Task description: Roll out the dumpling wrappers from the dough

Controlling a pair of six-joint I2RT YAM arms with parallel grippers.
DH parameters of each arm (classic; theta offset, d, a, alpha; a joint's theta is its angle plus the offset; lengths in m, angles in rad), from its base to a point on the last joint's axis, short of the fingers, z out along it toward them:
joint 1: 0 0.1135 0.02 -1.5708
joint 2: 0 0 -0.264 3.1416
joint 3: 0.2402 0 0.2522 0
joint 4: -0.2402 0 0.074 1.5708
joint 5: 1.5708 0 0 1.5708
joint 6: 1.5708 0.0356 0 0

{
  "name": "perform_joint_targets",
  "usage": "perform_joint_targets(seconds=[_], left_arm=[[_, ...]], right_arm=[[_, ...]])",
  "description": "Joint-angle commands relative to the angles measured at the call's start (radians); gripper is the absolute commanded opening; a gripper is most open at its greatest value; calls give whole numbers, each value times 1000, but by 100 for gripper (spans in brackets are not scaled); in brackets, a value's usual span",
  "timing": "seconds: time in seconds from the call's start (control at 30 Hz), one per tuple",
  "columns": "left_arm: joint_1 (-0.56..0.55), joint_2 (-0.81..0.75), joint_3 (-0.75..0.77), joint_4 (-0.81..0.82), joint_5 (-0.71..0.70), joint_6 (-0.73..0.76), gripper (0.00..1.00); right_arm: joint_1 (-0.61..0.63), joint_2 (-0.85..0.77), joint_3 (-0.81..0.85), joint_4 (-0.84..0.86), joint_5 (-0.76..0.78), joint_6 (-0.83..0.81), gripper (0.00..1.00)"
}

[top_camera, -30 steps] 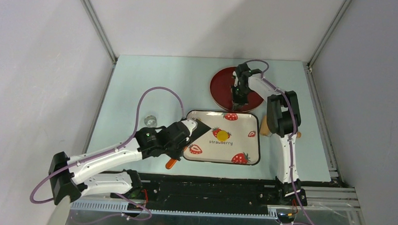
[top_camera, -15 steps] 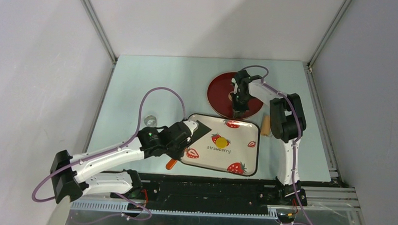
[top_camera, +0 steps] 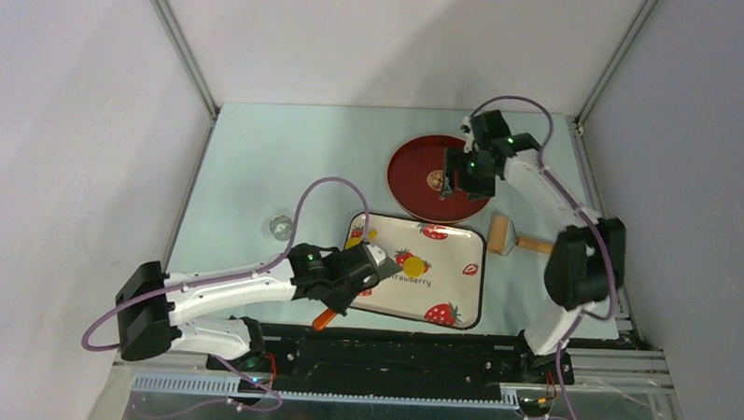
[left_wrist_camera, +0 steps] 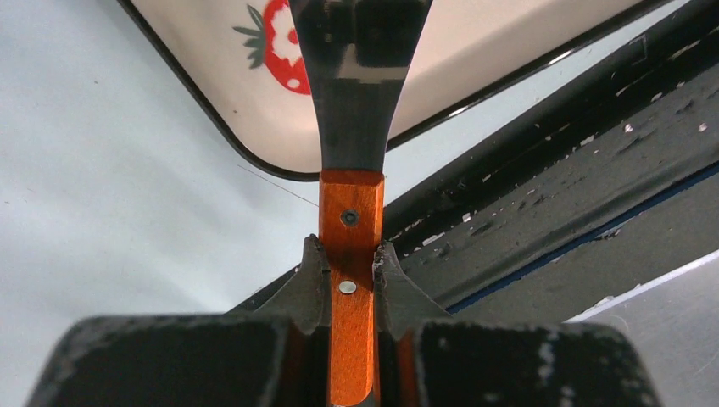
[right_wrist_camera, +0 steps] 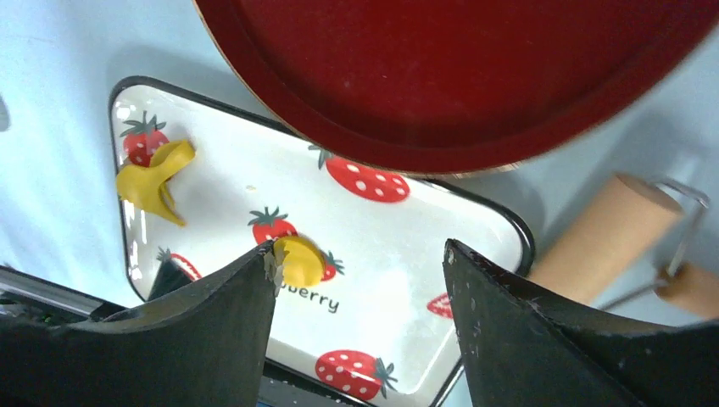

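Note:
A small round yellow dumpling wrapper lies mid-tray on the strawberry-print tray. A curled scrap of yellow dough sits at the tray's far-left corner. My left gripper is shut on the orange handle of a scraper. The scraper's dark blade reaches over the tray's near-left corner. My right gripper hangs open above the red plate, holding nothing.
A wooden roller lies on the table right of the tray, below the plate. A small clear round object stands left of the tray. The black base rail runs along the near edge.
My right gripper has opened and risen above the plate. The tray slid and turned slightly. My left arm drew back, uncovering the dough scrap.

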Motion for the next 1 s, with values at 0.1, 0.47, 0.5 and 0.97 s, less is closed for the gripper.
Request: perform_joint_targets(seconds=[0.1, 0.47, 0.5, 0.97], left_arm=[[-57, 90, 62, -22, -1, -41, 0], [-69, 176, 109, -49, 33, 4, 0], [-69, 189, 117, -53, 38, 12, 0], [-69, 283, 154, -61, 52, 46, 0]], right_arm=[[-118, -201, -286, 37, -46, 23, 76], [-316, -368, -623, 88, -154, 62, 73], [-317, -369, -630, 90, -156, 62, 72], [-319, -259, -731, 202, -230, 93, 62]])
